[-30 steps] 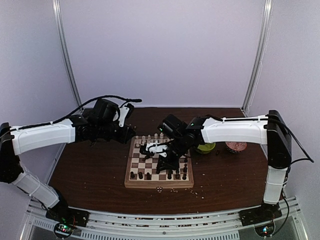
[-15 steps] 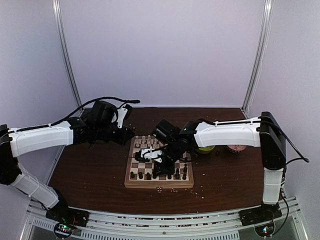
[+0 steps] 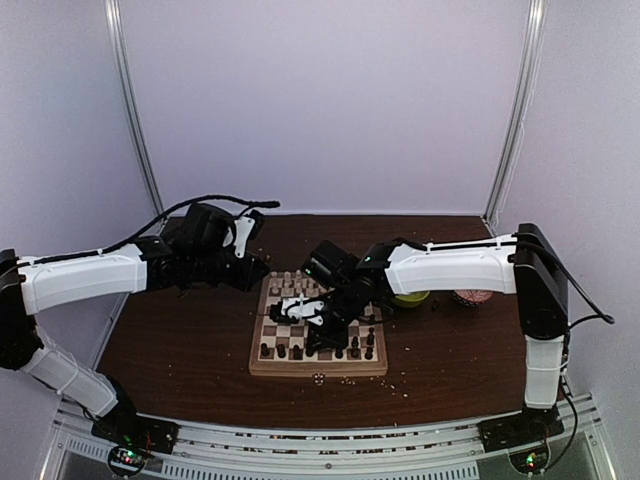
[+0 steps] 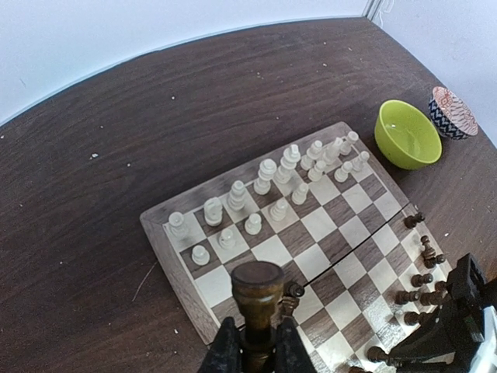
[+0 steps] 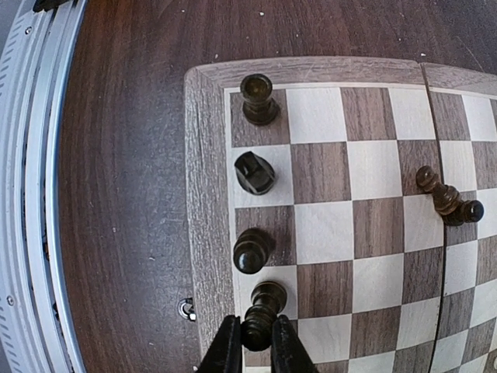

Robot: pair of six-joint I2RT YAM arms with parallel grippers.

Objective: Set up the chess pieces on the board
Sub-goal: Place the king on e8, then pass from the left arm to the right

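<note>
The board [image 3: 262,366] lies mid-table, with cream chess pieces [image 4: 266,169] lined along its far rows and dark ones [image 5: 254,172] along the near side. My left gripper [image 4: 252,351] hovers over the board's left edge, shut on a dark brown piece [image 4: 257,289] with a flat top. My right gripper [image 5: 254,343] is low over the near row, shut on the head of a dark piece [image 5: 264,309] whose base rests on a cream square by the rim. In the top view the left gripper [image 3: 257,277] and right gripper [image 3: 312,342] are both at the board.
A dark piece [image 5: 449,200] lies toppled near the board's centre fold. A lime-green bowl [image 4: 408,134] and a red patterned bowl [image 4: 453,113] stand right of the board. Pale crumbs [image 3: 345,380] are scattered in front of it. A small metal clasp is on the near rim.
My right arm has swung left and toward the board's near row with its dark piece, then settled. The left arm has barely shifted.
</note>
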